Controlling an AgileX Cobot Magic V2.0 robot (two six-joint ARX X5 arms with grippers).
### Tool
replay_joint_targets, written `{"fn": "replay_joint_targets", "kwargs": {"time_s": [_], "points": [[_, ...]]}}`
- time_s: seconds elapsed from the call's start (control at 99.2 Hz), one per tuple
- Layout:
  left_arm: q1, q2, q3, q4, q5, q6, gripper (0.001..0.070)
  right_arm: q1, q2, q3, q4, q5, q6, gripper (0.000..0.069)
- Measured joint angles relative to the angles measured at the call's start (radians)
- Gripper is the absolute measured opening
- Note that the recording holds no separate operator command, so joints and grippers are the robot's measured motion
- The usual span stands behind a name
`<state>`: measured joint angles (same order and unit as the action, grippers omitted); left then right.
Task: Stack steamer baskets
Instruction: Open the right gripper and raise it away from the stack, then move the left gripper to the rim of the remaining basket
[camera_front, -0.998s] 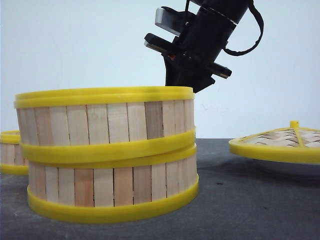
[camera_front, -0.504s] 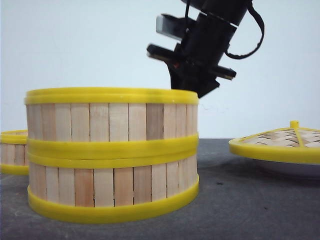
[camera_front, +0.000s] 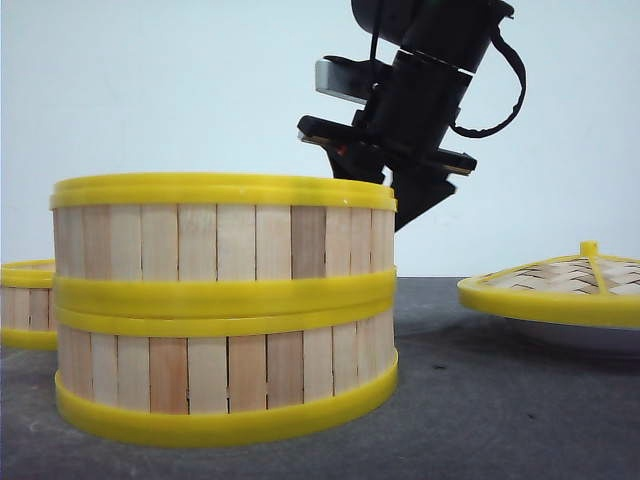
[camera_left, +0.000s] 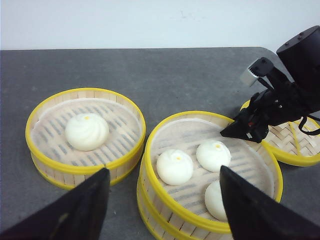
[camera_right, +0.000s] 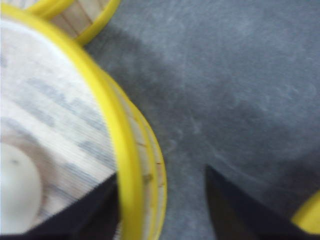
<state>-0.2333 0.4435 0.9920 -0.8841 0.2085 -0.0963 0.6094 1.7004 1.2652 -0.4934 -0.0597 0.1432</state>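
Top basket (camera_front: 222, 243) now sits level on the lower basket (camera_front: 226, 375), frame centre-left; a second ago it was tilted. Right gripper (camera_front: 385, 190) has let go, jaws spread, empty, still down at the rim. Left gripper (camera_left: 162, 200) open, empty. Third basket (camera_left: 86, 134) remains on the desk (camera_front: 500, 400), left.

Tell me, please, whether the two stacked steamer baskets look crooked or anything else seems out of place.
Nothing stands out. The top basket sits level and flush on the bottom basket, with the buns inside undisturbed. The third basket stands apart, upright and unstacked. The right gripper hangs open beside the stack.
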Motion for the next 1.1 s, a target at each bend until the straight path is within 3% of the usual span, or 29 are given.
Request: {"fn": "replay_joint_targets", "kwargs": {"time_s": [0.252,0.585,0.827,1.099], "points": [[0.0,0.0,0.0,0.0,0.0,0.002,0.0421,0.0,-0.043,0.0,0.012,0.009,0.0,0.0371],[0.0,0.0,0.0,0.007,-0.005,0.008,0.0421,0.0,-0.397,0.0,0.09,0.038,-0.016,0.0371],[0.0,0.031,0.0,0.048,-0.159,0.011,0.0421,0.0,-0.624,0.0,0.017,0.034,-0.029,0.0371],[0.002,0.249,0.0,0.171,-0.325,0.011,0.0421,0.0,-0.762,0.0,-0.106,0.034,-0.043,0.0371]]}}
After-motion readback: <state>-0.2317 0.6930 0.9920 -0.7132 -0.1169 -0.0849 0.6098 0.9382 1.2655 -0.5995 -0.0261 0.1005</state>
